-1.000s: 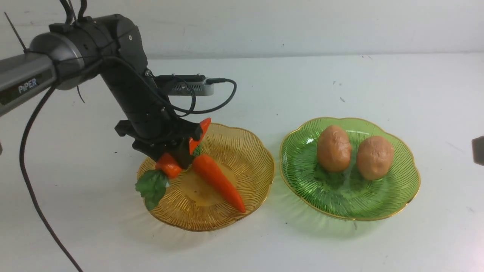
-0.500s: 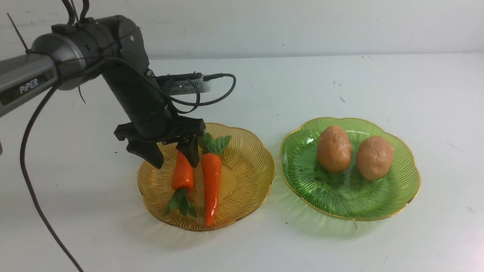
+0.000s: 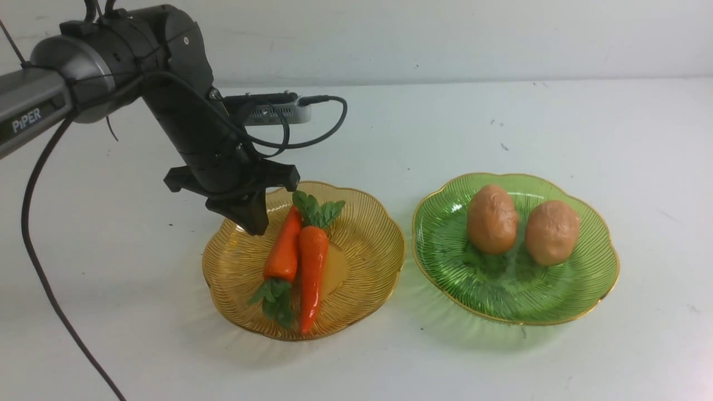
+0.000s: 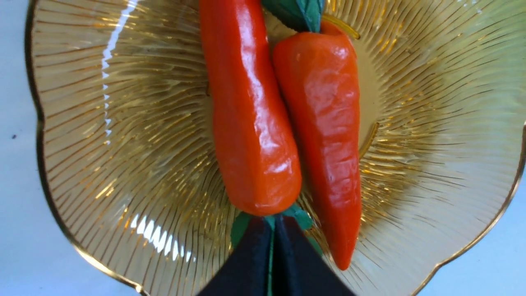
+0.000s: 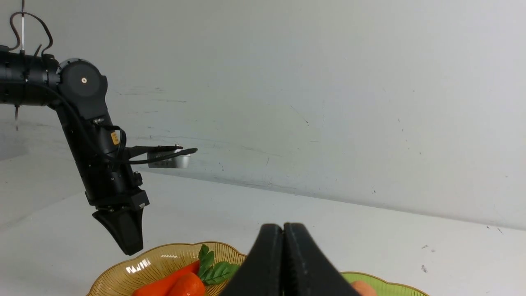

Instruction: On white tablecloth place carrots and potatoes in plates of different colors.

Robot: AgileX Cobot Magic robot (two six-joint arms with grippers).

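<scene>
two carrots [image 3: 298,256] lying side by side and touching in the amber plate [image 3: 365,253], pointing opposite ways: one leafy top toward the far rim, the other toward the near rim. two potatoes [image 3: 521,223] resting close together, not clearly touching, in the green plate [image 3: 579,284]. both plates just beside each other on the white tablecloth [image 3: 501,122] covering the table.

left end effector [image 3: 252,218] clenched on nothing, tips pressed together, hovering over the far-left part of the amber plate, just beside the carrots but apart from them. right end effector [image 5: 283,246] likewise clamped together and empty, seen only from its own wrist view, well back from the plates.

sorting looks complete, judged from how things lie: each kind in its own colour.

handling, as a judgement: carrots glossy and likely hollow plastic, so light, stiff and slippery; best pinched across the thick shoulder near the leaves, not the taper, where pads would slide off. leaves look soft and thin, a poor hold. potatoes matte and dimpled, probably grippier, but rounded and wide; best taken across the narrow middle. plates thin, ribbed and light, apt to skid or tip if nudged at the scalloped rim.
</scene>
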